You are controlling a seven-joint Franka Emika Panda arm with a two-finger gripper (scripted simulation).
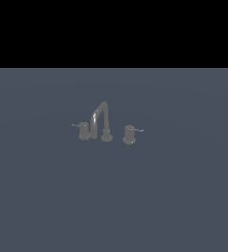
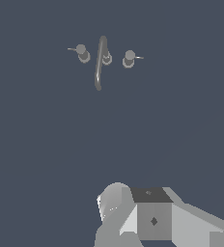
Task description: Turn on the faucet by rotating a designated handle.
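The grey faucet point(image 1: 104, 120) stands in the middle of the flat blue-grey bench point(image 1: 185, 197). Its handle point(image 1: 129, 134) sits just beside the spout, on the exterior view's right (its thin lever pointing right). The twin knob point(image 1: 83, 130) sits on the other side. The gripper's fingers do not show, so I cannot tell how wide it is.

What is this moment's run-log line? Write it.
stage: pre-contact | handle: lever points to exterior view's right, untouched | gripper: well clear of faucet, open/shut unclear
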